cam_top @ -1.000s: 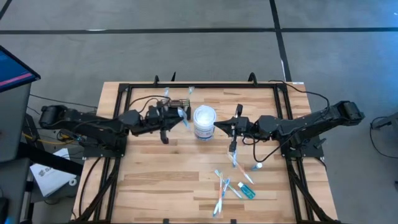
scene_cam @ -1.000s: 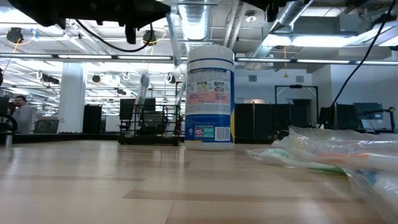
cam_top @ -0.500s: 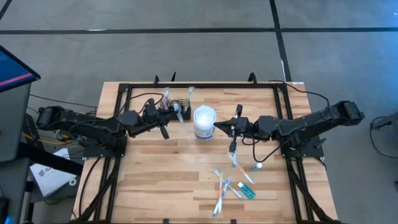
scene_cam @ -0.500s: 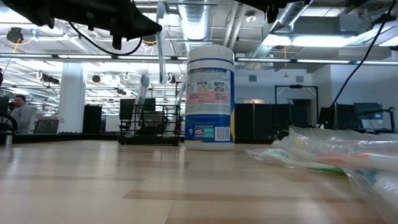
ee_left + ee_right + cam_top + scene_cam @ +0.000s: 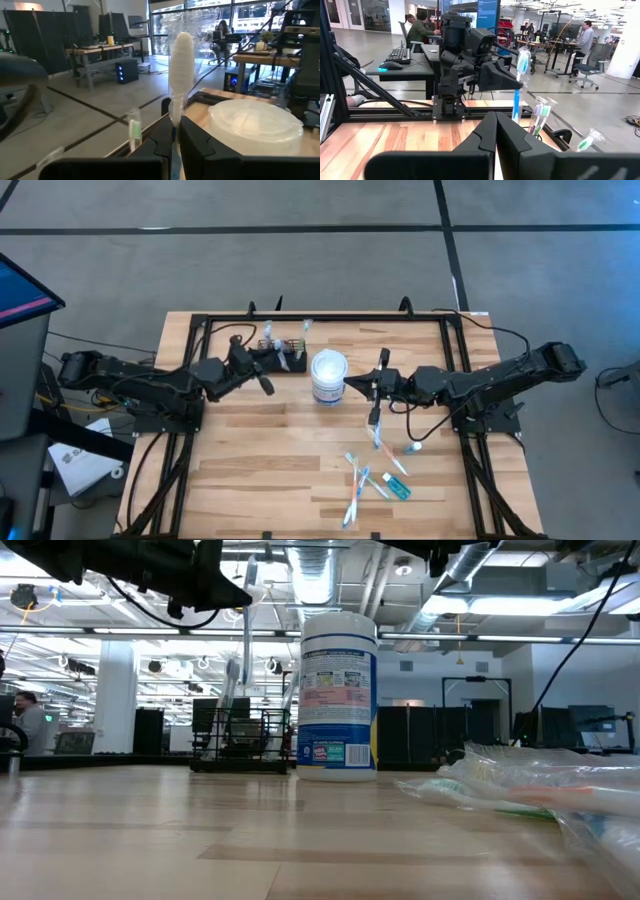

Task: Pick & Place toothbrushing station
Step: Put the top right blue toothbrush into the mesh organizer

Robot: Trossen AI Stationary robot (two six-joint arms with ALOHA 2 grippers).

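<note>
The toothbrushing station is a low black wire rack at the far left of the table; it stands on its base, and toothbrushes stick up out of it. My left gripper hovers just left of and above the rack, shut on a blue wrapped toothbrush. My right gripper hangs shut and empty beside the right side of the round white tub. My left gripper pinches the toothbrush's handle between its two fingers, a little below the wrapped head. The fingers come at it level from the table's left and lie across it. The brush stands about upright, head up, its lower end clear above the rack.
Several wrapped toothbrushes and small tubes lie loose on the near right of the table. A black frame runs round the table's edges. A person shows far off in the room.
My left gripper has drawn back toward the table's left edge and rolled at the wrist, still shut. The toothbrush has gone with it a little way, and is about upright above the rack.
</note>
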